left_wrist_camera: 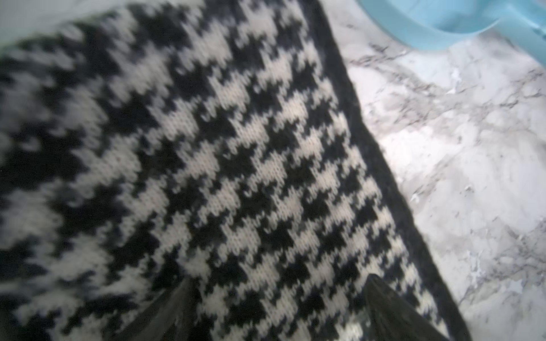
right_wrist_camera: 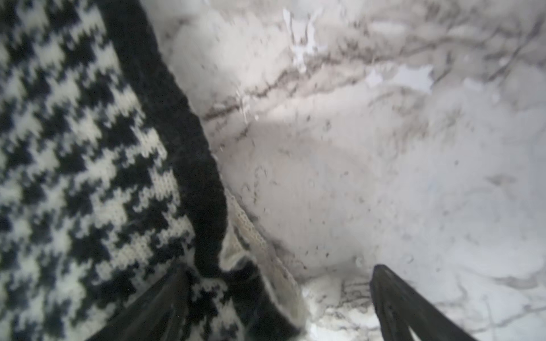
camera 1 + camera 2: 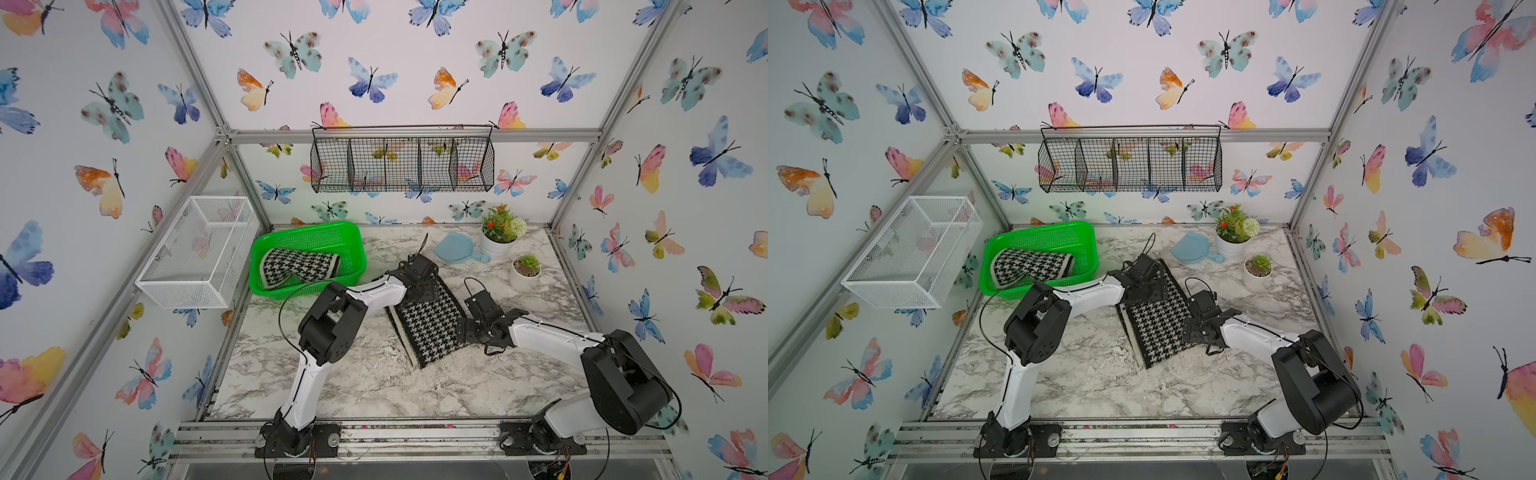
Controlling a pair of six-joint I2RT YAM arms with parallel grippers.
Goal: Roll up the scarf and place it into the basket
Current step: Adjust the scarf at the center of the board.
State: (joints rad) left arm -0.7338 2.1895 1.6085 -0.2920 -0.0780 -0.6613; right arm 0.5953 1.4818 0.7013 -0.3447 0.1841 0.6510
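Scarf: the scarf (image 3: 432,328) lies flat and unrolled at the middle of the surface (image 3: 374,382), slanting from its far end toward the front edge.
Basket: the basket (image 3: 307,227) sits at the far left corner. A cloth (image 3: 299,266) of the same pattern lies in it. The left arm (image 3: 374,291) hides whether it joins the scarf.
Risk, layers: a white underlayer peeks out at the scarf's right edge. A pinch there may catch only the top layer, so the roll would likely come loose.
Risk, drag: pressing on the far end could bunch the knit or nudge the blue scoop (image 3: 455,248) nearby.
Left tool: the left tool (image 1: 277,295) has its fingers wide apart, low over the far end, holding nothing.
Right tool: the right tool (image 2: 280,280) has its fingers wide apart and holds nothing. It straddles the right edge, one finger over the knit and one over the bare surface.
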